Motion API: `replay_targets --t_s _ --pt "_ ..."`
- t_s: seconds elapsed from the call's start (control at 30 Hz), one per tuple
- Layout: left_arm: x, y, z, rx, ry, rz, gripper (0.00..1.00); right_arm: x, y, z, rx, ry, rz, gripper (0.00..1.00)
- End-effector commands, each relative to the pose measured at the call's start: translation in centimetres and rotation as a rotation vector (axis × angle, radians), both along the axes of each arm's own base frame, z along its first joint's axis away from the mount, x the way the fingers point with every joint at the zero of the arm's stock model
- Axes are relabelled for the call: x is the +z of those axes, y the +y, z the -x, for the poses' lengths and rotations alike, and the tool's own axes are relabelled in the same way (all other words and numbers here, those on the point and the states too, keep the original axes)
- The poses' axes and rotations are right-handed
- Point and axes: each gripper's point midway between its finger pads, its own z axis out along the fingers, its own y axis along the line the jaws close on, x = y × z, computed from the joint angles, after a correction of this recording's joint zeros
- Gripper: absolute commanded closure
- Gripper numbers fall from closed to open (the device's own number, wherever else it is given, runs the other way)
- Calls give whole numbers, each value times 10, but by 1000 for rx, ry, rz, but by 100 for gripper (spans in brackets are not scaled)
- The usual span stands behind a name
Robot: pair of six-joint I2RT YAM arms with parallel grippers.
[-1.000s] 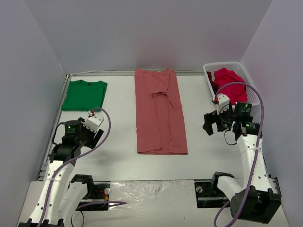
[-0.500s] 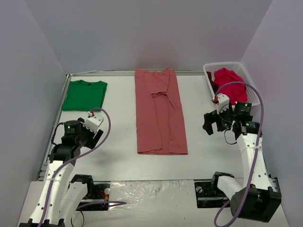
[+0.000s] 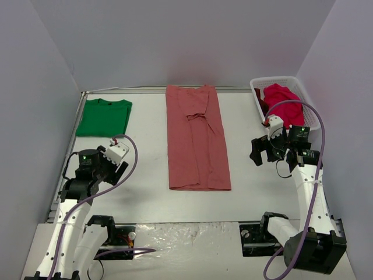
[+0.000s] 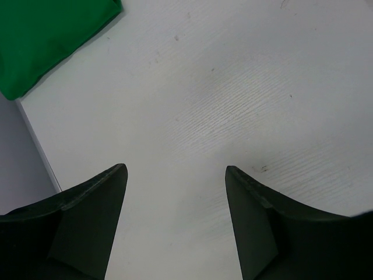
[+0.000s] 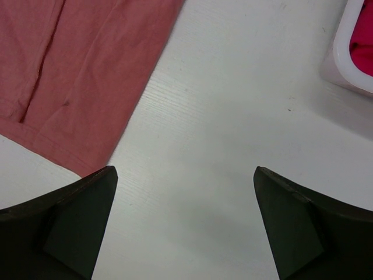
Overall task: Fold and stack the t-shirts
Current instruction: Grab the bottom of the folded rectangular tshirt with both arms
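A salmon-pink t-shirt (image 3: 196, 137) lies folded into a long strip down the middle of the table; its near corner shows in the right wrist view (image 5: 87, 76). A folded green t-shirt (image 3: 104, 116) lies at the far left and shows in the left wrist view (image 4: 46, 35). A crimson-magenta t-shirt (image 3: 282, 102) is heaped in the white basket (image 3: 256, 98) at the far right. My left gripper (image 3: 112, 168) is open and empty over bare table near the green shirt. My right gripper (image 3: 256, 153) is open and empty over bare table, right of the pink shirt.
The basket's corner shows in the right wrist view (image 5: 352, 52). Grey walls close in the table on the left, back and right. The table's left edge (image 4: 35, 140) runs near my left gripper. Crumpled clear film (image 3: 186, 236) lies between the arm bases.
My left gripper has shifted slightly toward me. The right arm and the shirts have not moved.
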Motion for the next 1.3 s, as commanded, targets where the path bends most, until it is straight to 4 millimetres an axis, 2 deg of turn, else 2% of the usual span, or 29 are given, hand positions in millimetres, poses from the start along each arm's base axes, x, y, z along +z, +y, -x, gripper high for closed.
replay_targets --t_s 0.0,0.13,0.27,0.53,0.6,0.77,0.9,0.93,0.97,1.0,1.07,1.1,1.17,1.27 --pt "5 -3 2 -31 -6 4 33 13 -4 -6 -59 -17 1 0" --pt "5 -3 2 -33 -4 6 33 12 -9 -9 -99 -17 5 0" --pt "4 -3 3 -37 0 0 32 20 -25 -15 -194 -61 48 0" --pt "2 -17 10 -133 25 16 29 32 -40 -23 -303 -74 68 0" --pt "2 -19 10 -146 32 14 28 33 -39 -22 -288 -79 73 0" --pt "3 -22 7 -151 47 20 28 41 -17 -13 -166 -133 49 0" --pt "12 -32 3 -245 41 -19 28 30 -8 -13 -109 -86 30 0" --pt "21 -35 1 -286 27 -45 28 26 -10 -18 -100 -66 39 0" --pt "21 -39 0 -313 51 -57 28 22 -12 -18 -81 -45 68 0" --pt "18 -41 7 -349 97 -73 29 21 -13 -19 -74 -31 85 0" --pt "27 -56 9 -459 126 -115 29 20 -15 -20 -45 33 114 0" --pt "23 -61 19 -506 186 -128 29 21 -15 -22 -27 42 126 0" --pt "22 -81 23 -607 230 -145 29 21 -12 -23 4 79 123 0" --pt "10 -106 27 -688 269 -171 32 23 -5 -27 18 92 89 0"
